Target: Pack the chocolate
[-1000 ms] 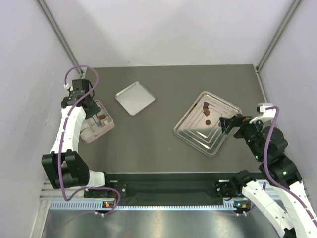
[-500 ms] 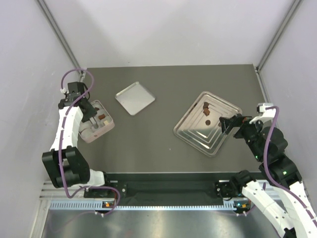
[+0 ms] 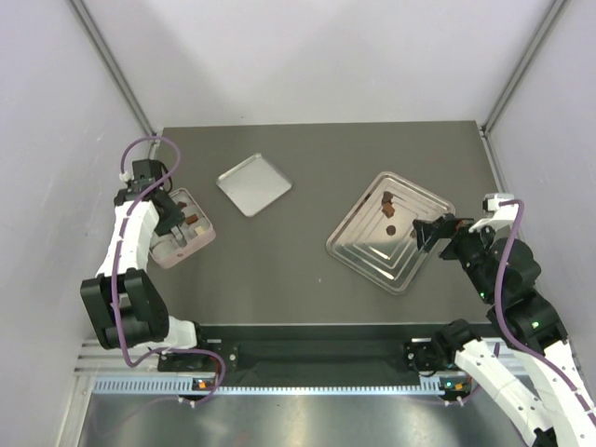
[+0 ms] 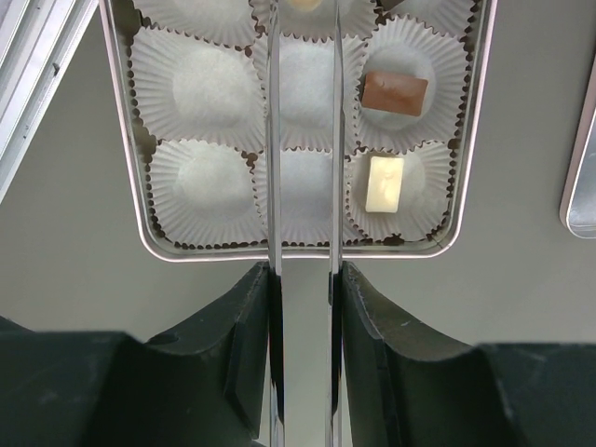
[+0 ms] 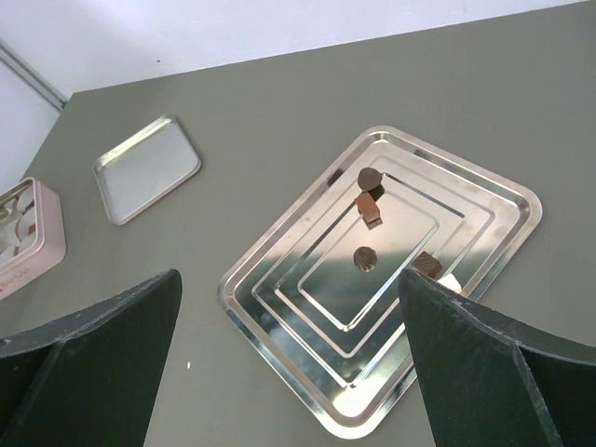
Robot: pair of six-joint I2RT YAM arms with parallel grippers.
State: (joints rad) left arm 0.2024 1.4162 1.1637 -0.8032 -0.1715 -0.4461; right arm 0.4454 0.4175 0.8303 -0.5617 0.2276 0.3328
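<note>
A dark grey table (image 3: 307, 270) is standing between pale walls (image 3: 326, 56). On its left side a pink box (image 3: 200, 244) is lying, with white paper cups (image 4: 197, 88) inside. The left hand (image 4: 304, 279) is hanging just over the box and is clamping a pair of tweezers (image 4: 274, 168). The two metal blades are standing a little apart and are reaching over the middle column of cups. In the column at the right of the wrist view, a brown piece (image 4: 395, 92) is lying in one cup. A white piece (image 4: 385, 182) is lying in the next cup, nearer to the box rim. A cream bit (image 4: 303, 3) is showing at the top edge between the blades; I cannot tell whether the tweezers are holding it. A lid (image 3: 253, 183) is lying flat on the table, apart from the box.

On the right side a steel tray (image 3: 358, 247) is carrying more chocolate (image 5: 365, 257). Three dark pieces are lying near the middle, and a brown one and a pale one are lying together just beside the right finger. The right hand (image 5: 289, 279) is hovering at the near right edge of the tray, with its fingers wide apart and holding nothing.
</note>
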